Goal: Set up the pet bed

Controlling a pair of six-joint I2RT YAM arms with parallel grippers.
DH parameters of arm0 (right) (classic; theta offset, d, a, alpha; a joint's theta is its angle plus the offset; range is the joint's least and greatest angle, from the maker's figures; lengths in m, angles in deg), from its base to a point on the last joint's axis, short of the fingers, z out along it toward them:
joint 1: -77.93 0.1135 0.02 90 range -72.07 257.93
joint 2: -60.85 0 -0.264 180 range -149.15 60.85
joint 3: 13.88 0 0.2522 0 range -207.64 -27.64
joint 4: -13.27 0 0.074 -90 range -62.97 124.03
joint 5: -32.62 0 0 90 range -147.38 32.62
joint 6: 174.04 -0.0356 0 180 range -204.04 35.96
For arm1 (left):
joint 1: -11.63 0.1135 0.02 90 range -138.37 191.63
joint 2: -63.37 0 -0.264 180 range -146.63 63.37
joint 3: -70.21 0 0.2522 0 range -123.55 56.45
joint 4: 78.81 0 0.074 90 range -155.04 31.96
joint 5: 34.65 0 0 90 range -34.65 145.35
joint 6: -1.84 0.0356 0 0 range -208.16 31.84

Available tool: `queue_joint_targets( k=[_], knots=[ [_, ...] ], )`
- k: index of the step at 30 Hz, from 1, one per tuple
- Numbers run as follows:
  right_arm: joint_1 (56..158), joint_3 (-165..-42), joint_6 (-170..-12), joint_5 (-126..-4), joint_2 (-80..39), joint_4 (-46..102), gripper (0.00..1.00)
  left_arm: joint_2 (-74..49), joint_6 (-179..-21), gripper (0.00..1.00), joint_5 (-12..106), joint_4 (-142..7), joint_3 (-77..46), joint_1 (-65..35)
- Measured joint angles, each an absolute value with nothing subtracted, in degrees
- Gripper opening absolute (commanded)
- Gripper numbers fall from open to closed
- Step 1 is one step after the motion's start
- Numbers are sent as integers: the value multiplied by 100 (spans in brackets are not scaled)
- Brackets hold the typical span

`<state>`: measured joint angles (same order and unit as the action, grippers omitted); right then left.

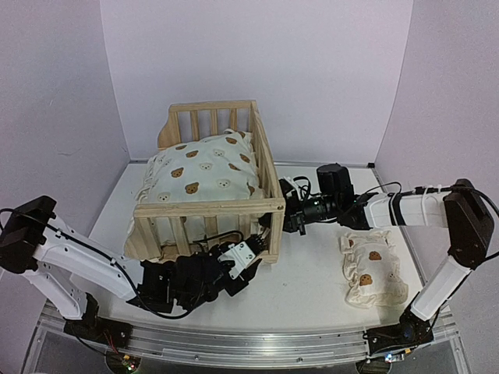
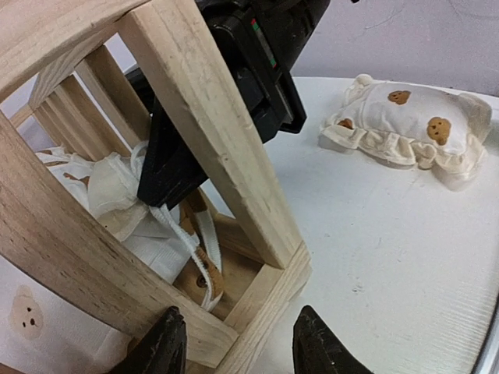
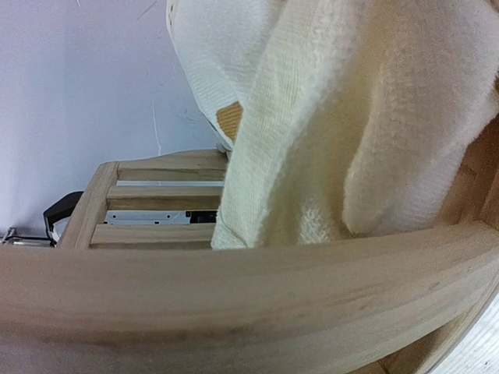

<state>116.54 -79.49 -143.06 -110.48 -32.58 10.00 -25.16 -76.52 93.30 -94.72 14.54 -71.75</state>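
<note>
A corner of the light pine slatted pet bed (image 1: 207, 207) is straddled by the low-reaching left tool (image 2: 238, 347), jaws parted; the outstretched right tool (image 1: 282, 214) grips the cushion.

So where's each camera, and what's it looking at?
Top external: high behind, looking down on the pet bed; left arm and right arm show.
Left wrist: low at the bed's corner, facing the small pillow; its own fingertips show.
Right wrist: close against the bed's rail, facing the cushion; no fingers show.
Top and left wrist share the pillow.
</note>
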Motion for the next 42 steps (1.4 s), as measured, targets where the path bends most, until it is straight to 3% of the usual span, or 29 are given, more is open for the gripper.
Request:
queue_joint_targets(
  k=[12,23,35,42],
  knots=[
    [11659,-7949,-14308,-11037,-3249,1024,0,-3242,-7416,29,9914,-10171,1111,-7203],
    [11661,-7949,-14304,-11024,-3083,1056,0,-3871,-7467,29,10945,-10265,510,-7288],
    [11681,-7945,-14075,-11361,-2983,1080,0,-3915,-7633,46,11387,-10376,554,-7338],
    [11921,-8247,-13760,-11630,-3361,1146,0,-3281,-7987,47,11190,-10414,1341,-7321]
  ],
)
